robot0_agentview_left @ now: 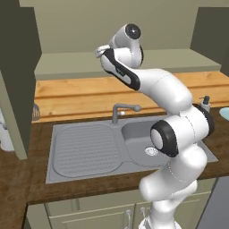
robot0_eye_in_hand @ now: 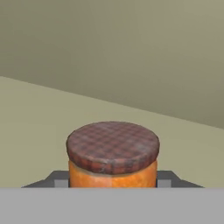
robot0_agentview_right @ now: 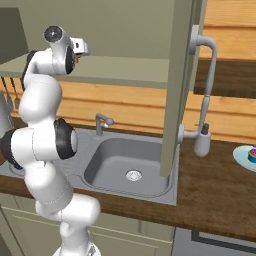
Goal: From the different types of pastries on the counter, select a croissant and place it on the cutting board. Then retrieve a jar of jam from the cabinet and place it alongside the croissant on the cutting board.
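Observation:
A jam jar [robot0_eye_in_hand: 112, 159] with orange contents and a red plaid lid stands upright on the beige cabinet shelf [robot0_eye_in_hand: 35, 131]. My gripper [robot0_eye_in_hand: 113, 179] is shut on the jam jar, one dark fingertip [robot0_eye_in_hand: 60, 178] pressed to each side of it. In the base views the hand [robot0_agentview_left: 101, 50] [robot0_agentview_right: 80, 47] reaches into the upper cabinet above the counter, and the jar is hidden there. The croissant and the cutting board are out of view.
Under the arm lie a steel sink [robot0_agentview_left: 138, 143] [robot0_agentview_right: 130, 167] and a faucet [robot0_agentview_left: 117, 112] [robot0_agentview_right: 101, 122]. Open cabinet doors [robot0_agentview_left: 18, 89] [robot0_agentview_right: 180, 85] hang on either side. A soap dispenser [robot0_agentview_left: 205, 103] [robot0_agentview_right: 202, 142] and a teal plate [robot0_agentview_right: 246, 159] sit to the right.

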You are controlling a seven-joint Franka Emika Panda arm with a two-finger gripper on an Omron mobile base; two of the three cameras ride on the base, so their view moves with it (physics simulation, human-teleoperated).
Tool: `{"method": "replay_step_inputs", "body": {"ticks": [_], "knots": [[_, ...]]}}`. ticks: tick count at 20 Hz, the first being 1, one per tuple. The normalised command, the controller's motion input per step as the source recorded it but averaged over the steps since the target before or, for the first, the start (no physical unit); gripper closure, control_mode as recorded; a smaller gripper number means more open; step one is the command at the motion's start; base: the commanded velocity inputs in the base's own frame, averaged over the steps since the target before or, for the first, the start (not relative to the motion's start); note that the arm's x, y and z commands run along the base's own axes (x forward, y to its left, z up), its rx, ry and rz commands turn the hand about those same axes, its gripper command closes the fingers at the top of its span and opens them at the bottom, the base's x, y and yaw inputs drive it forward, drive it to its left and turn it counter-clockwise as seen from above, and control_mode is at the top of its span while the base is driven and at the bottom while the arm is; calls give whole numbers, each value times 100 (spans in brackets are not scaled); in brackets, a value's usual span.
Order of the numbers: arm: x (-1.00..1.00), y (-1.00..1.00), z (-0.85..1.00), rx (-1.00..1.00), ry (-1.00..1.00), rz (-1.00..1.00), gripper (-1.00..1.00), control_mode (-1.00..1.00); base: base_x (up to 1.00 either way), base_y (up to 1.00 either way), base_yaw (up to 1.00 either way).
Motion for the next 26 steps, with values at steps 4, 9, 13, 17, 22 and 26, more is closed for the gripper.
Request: {"method": "replay_step_inputs", "body": {"ticks": [4,9,13,17,22,26], "knots": [[-95,-38,-4,9,-15,0,100,-100,0,0,0],[-100,-31,8,10,-10,1,100,-100,0,0,0],[-100,-46,1,4,0,6,100,-100,0,0,0],[-100,-40,0,0,0,6,100,-100,0,0,0],[-100,-18,-10,0,0,3,100,-100,0,0,0],[-73,-3,-37,-7,1,4,100,-100,0,0,0]]}}
